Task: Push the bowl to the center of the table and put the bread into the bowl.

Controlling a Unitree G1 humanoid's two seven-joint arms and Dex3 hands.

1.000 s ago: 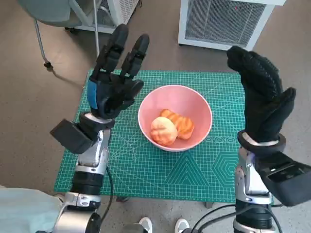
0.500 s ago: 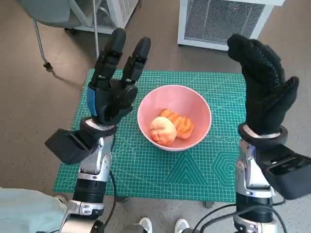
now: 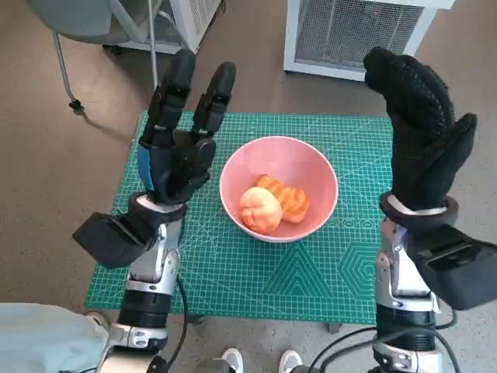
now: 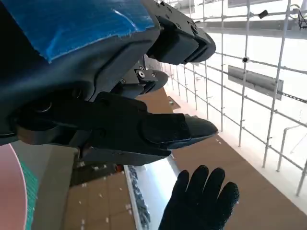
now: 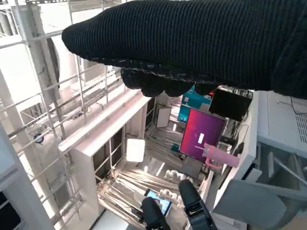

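Green mat (image 3: 233,264); one pink bowl (image 3: 311,167); two bread pieces (image 3: 273,203).

The bowl (image 3: 279,186) looks like smooth matt plastic, pale pink, no real shine to it. The bread (image 3: 273,205) inside has a slightly glossy, glazed-looking crust, with the round piece smoother than the ridged one. The mat (image 3: 311,268) is that rubbery matt green cutting-mat stuff with fine printed lines. The right hand (image 3: 423,140) wears a knitted cloth glove, nubbly and totally matt; up close you can see the weave. The left hand (image 3: 177,136) is hard black plastic with a faint sheen, and the blue tape (image 4: 79,21) on its back is smooth and a bit wrinkled at the edges. The forearms (image 3: 151,268) look like brushed metal. The floor (image 3: 46,171) looks like dull speckled vinyl.
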